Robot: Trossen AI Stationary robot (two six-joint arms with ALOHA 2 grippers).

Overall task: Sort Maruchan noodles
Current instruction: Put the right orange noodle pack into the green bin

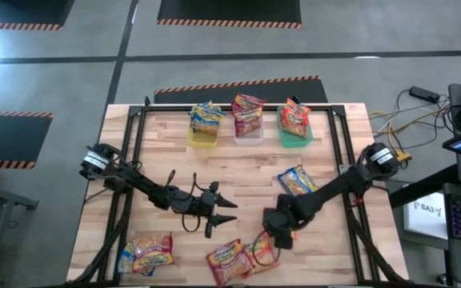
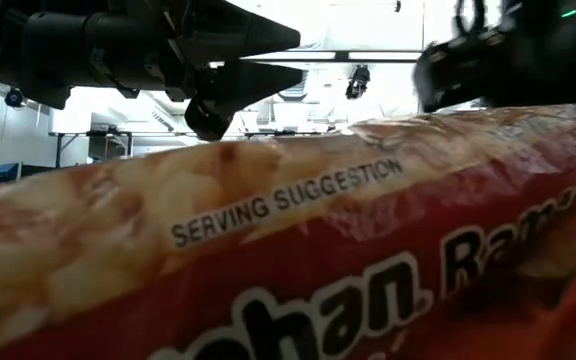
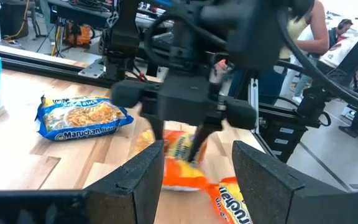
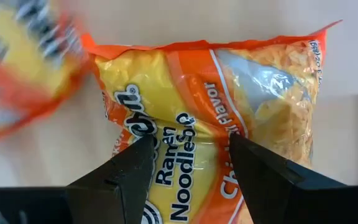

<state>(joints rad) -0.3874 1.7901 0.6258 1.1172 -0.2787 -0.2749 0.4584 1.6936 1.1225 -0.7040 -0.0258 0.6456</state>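
- Step in hand, as I judge it: picking the orange packet (image 4: 210, 118) at the table's (image 1: 158, 172) 6 o'clock edge. The right end effector (image 1: 274, 237) straddles it, fingers parted but pinching its wrapper.
- Next move calls for lifting, then carrying toward 12 o'clock.
- The left end effector (image 1: 229, 212) hovers open and empty, mid-table.
- Counted: roughly three loose packets near 6, two near 7, one blue packet (image 1: 298, 181) at 3; three bins (image 1: 247, 132) at 12, each holding noodles.
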